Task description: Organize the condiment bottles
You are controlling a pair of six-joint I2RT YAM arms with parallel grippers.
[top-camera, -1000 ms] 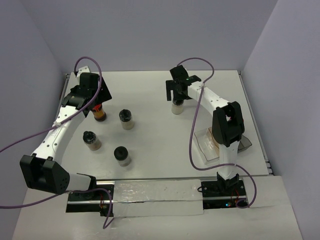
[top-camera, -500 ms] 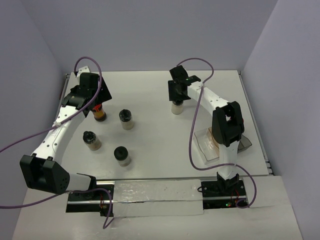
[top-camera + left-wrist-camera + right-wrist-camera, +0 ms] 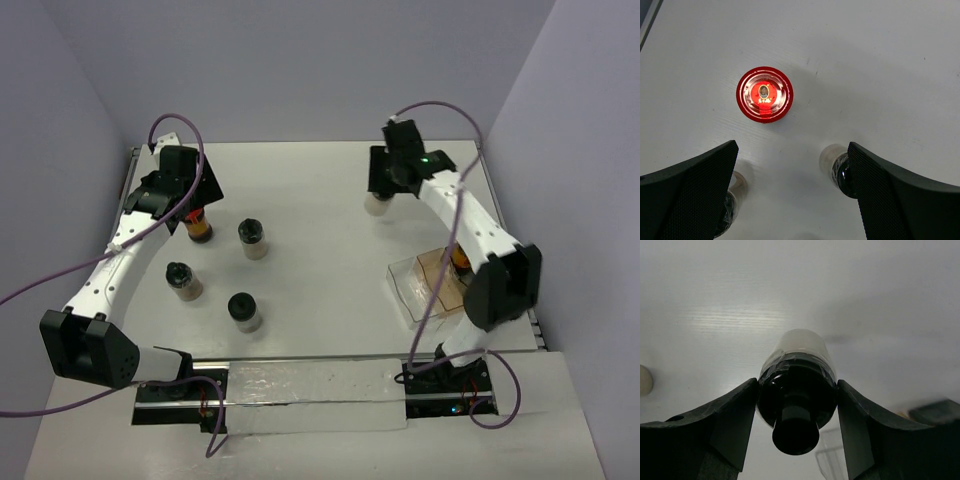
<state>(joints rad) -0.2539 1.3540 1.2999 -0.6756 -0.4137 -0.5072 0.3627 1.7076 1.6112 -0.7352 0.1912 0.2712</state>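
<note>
My left gripper hangs open over a red-capped bottle with orange-brown contents at the far left. In the left wrist view the red cap lies ahead of the open gripper, not between the fingers. Three black-capped bottles stand on the table nearby. My right gripper is shut on a black-capped bottle with whitish contents, gripped at the cap. A second red-capped bottle stands in the clear tray.
The clear tray sits at the right, under the right arm's forearm; its corner shows in the right wrist view. Two black-capped bottles show partly behind the left fingers. Walls close in on three sides.
</note>
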